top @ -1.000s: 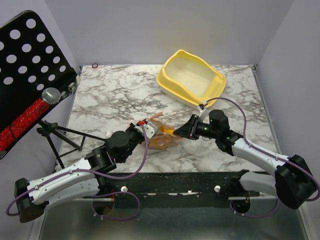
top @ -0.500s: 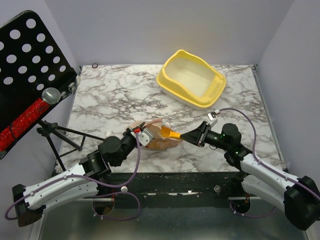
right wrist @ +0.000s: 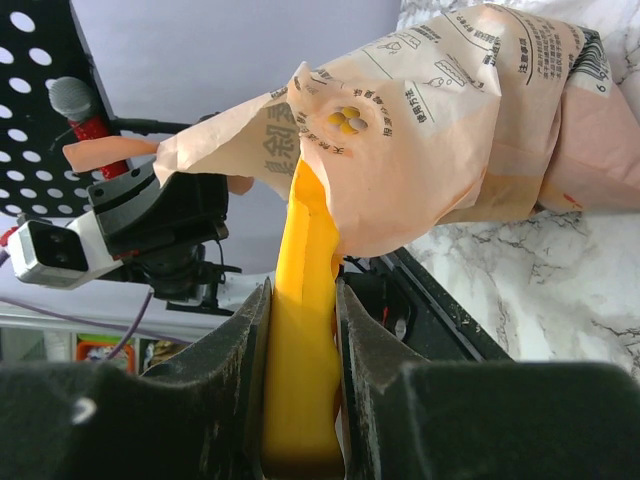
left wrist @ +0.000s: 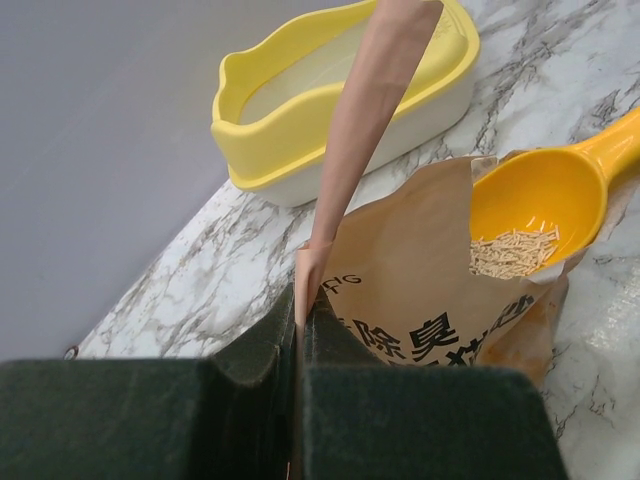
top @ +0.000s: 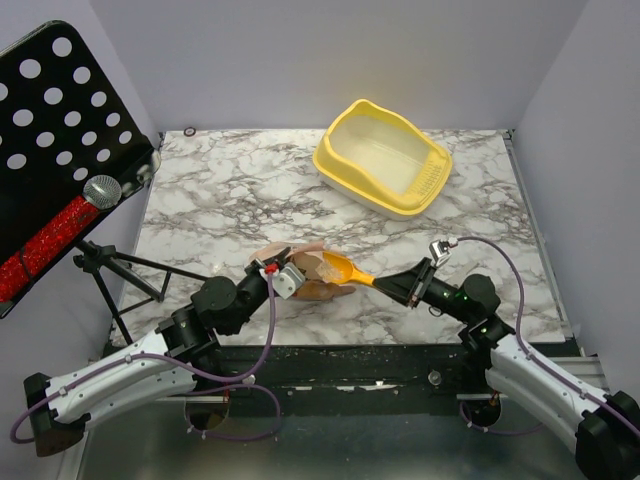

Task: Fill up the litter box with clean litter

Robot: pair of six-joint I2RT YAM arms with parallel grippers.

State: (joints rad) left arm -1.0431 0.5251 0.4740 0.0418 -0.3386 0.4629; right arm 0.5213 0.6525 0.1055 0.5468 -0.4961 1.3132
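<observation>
The right claw (right wrist: 302, 300) pinches the handle of the orange scoop (left wrist: 530, 200), while the left claw (left wrist: 300, 305), pressed together, holds up an edge of the paper bag (left wrist: 420, 300). A tilt of the scoop as it clears the bag's lip would likely spill its small load of clean litter (left wrist: 510, 250) onto the tabletop (top: 220, 190). The litter box (top: 328, 160) sits well apart, at the back, a little right of centre. The left wrist view shows that load; from the right wrist, the bag hides the bowl.
</observation>
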